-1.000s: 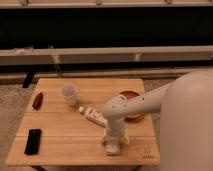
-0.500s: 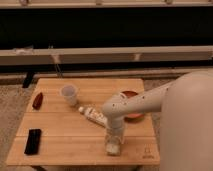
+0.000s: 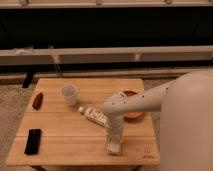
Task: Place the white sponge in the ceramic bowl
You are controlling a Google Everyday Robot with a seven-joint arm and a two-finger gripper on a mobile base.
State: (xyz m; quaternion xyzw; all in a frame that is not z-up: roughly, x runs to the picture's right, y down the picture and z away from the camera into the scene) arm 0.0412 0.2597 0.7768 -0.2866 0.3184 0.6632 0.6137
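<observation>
The gripper points down near the front edge of the wooden table, right at the white sponge; whether it grips cannot be told. The ceramic bowl sits just behind, half hidden by the arm. The label on the white bottle is unreadable.

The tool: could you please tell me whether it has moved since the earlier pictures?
No: the tool stays near the table front edge, just in front of the bottle.
</observation>
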